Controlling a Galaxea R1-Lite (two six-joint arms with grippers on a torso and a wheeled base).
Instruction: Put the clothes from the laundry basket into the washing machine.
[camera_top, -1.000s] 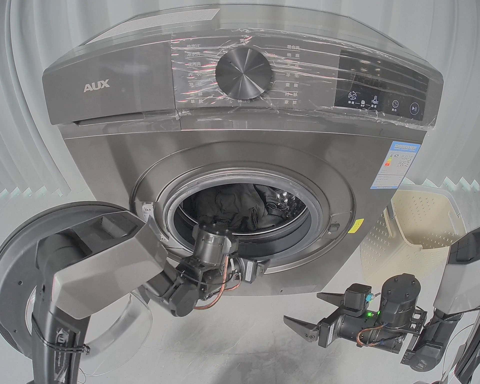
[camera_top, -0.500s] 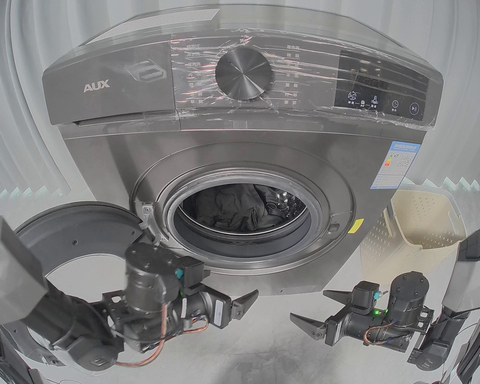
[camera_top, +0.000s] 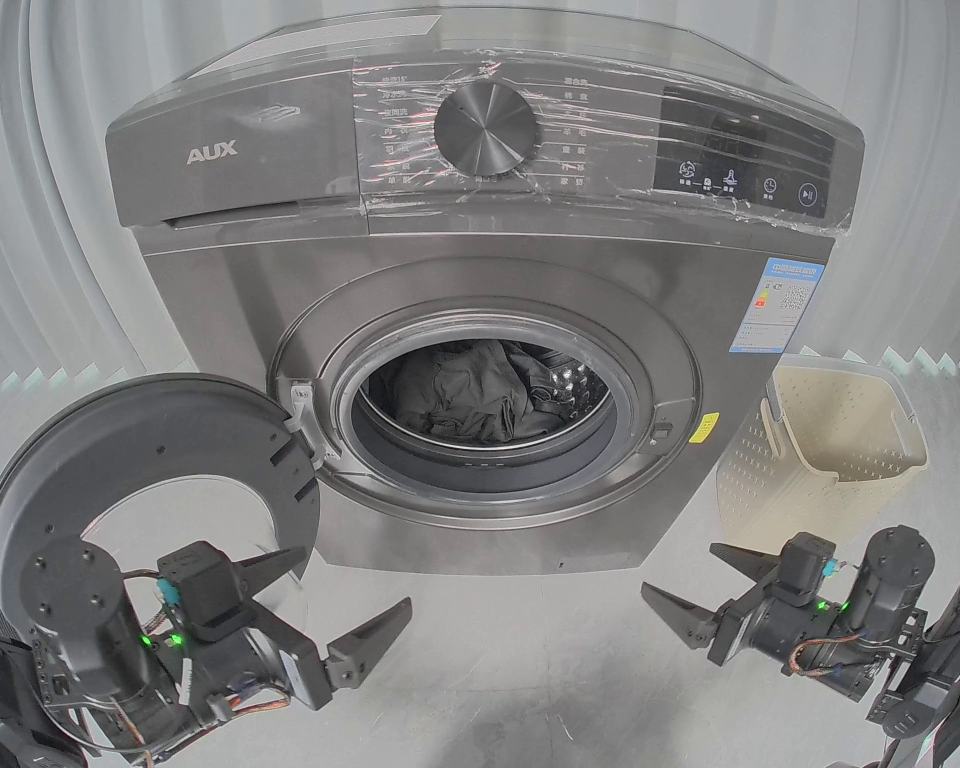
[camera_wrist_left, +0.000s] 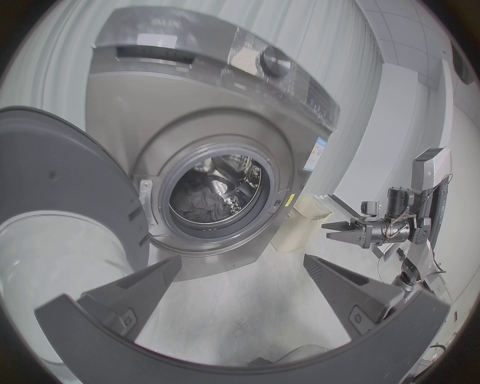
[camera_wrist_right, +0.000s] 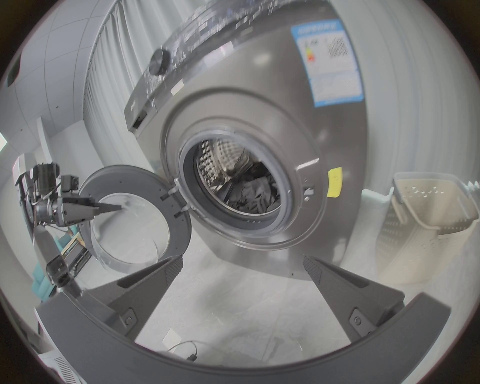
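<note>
The grey washing machine (camera_top: 480, 250) stands with its round door (camera_top: 150, 440) swung open to the left. Dark grey clothes (camera_top: 470, 390) lie bunched inside the drum, also seen as clothes (camera_wrist_left: 200, 200) and clothes (camera_wrist_right: 255, 192). The cream laundry basket (camera_top: 850, 450) stands on the floor to the machine's right, and no clothes are visible in it. My left gripper (camera_top: 345, 590) hangs open and empty low in front of the door. My right gripper (camera_top: 682, 572) is open and empty too, low beside the basket. Each wrist view shows its own gripper (camera_wrist_left: 240, 262), (camera_wrist_right: 242, 262) with fingers spread wide.
White curtains hang behind and beside the machine. Bare grey floor (camera_top: 520, 640) lies between the two grippers in front of the drum. The open door juts out toward my left arm. The basket (camera_wrist_right: 430, 225) stands close to the machine's right side.
My left gripper has drawn back from the drum mouth and dropped low to the left, empty. The right gripper has shifted slightly right. The head camera has shifted; the machine looks slightly farther off.
</note>
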